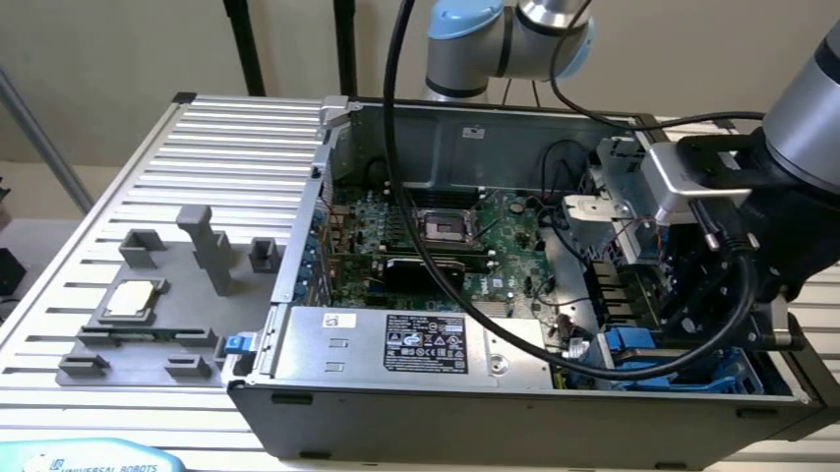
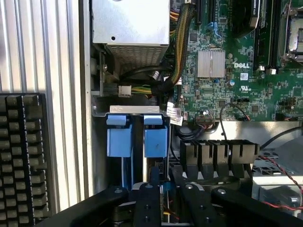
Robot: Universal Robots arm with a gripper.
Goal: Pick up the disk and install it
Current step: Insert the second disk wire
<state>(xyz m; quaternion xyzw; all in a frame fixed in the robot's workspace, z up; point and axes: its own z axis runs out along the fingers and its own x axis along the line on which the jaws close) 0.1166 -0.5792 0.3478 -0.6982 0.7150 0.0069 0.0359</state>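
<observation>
The disk stands edge-on in the drive bay at the case's front corner, its blue carrier tab (image 2: 155, 137) beside a second blue tab (image 2: 118, 137) in the neighbouring slot. My gripper (image 2: 164, 182) hovers right over the disk's slot, its black fingers (image 2: 147, 201) slightly apart on either side of the carrier's edge, open. In the exterior view the arm's black wrist (image 1: 715, 285) reaches down into the case at that view's right, above the blue carriers (image 1: 632, 346).
The large silver box with a black label (image 1: 420, 344) fills the case's front. The green motherboard (image 1: 447, 246) lies behind it, crossed by black cables (image 1: 393, 147). A grey fixture holding a small silver chip (image 1: 132, 300) sits on the slatted table. A black keyboard (image 2: 21, 151) lies outside the case.
</observation>
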